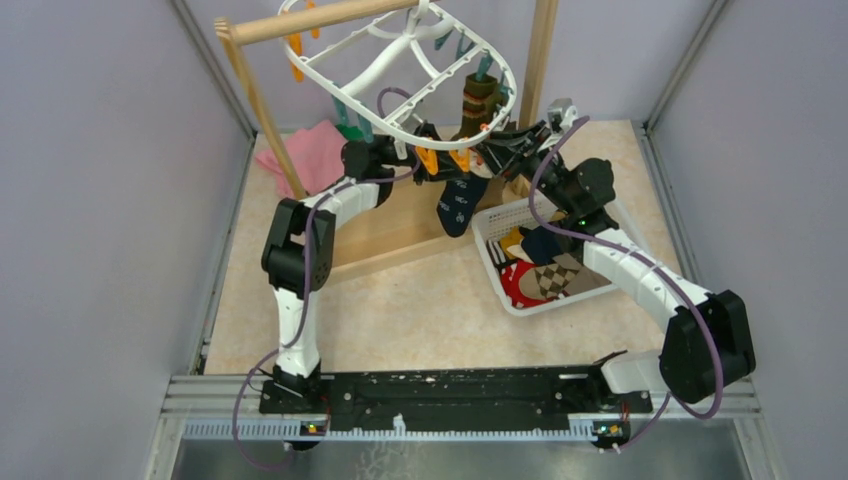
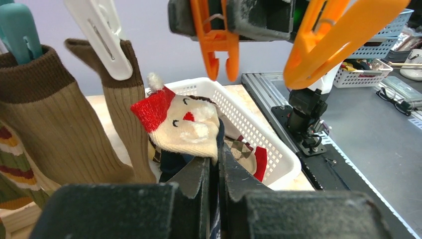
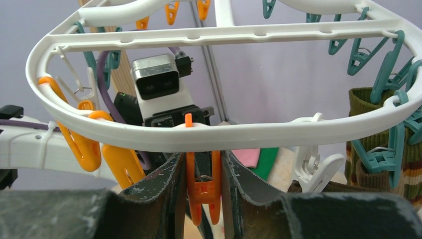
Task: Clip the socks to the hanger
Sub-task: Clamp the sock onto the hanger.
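The white oval hanger [image 1: 400, 65] [image 3: 209, 137] hangs from the wooden pole. My left gripper [image 2: 215, 164] [image 1: 425, 162] is shut on a navy sock [image 1: 458, 205] whose red and cream cuff [image 2: 179, 124] stands up just under an orange clip [image 2: 217, 42]. My right gripper [image 3: 201, 160] [image 1: 492, 150] is shut on that orange clip [image 3: 202, 186], and the clip's lower prongs stand apart. The cuff is a little below the prongs, not touching them. Olive-brown striped socks [image 2: 45, 124] [image 1: 478, 105] hang from a teal clip [image 2: 20, 32] and a white clip [image 2: 102, 40].
A white slotted basket [image 1: 492, 228] at the right holds several more socks [image 1: 545, 275]. Pink cloth [image 1: 310, 150] and green cloth [image 1: 350, 131] lie behind the rack. The rack's wooden posts [image 1: 262, 115] and baseboard [image 1: 400, 225] stand under the hanger. Another orange clip [image 2: 338, 35] hangs close by.
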`<control>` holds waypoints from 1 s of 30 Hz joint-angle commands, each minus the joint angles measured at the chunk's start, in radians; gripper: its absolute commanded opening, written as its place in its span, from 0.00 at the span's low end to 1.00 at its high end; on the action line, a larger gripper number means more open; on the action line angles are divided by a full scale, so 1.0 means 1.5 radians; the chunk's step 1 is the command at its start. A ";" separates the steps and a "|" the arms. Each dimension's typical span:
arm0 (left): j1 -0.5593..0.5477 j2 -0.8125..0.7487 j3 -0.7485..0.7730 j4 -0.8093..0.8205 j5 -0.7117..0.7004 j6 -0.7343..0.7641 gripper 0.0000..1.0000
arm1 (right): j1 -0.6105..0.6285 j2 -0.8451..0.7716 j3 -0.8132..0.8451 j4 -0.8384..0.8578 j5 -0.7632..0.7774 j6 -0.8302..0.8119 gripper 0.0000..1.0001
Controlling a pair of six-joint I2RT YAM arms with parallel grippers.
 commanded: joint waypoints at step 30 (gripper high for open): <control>-0.039 -0.106 -0.086 0.184 0.045 0.059 0.00 | -0.004 0.031 0.040 0.060 -0.010 0.020 0.00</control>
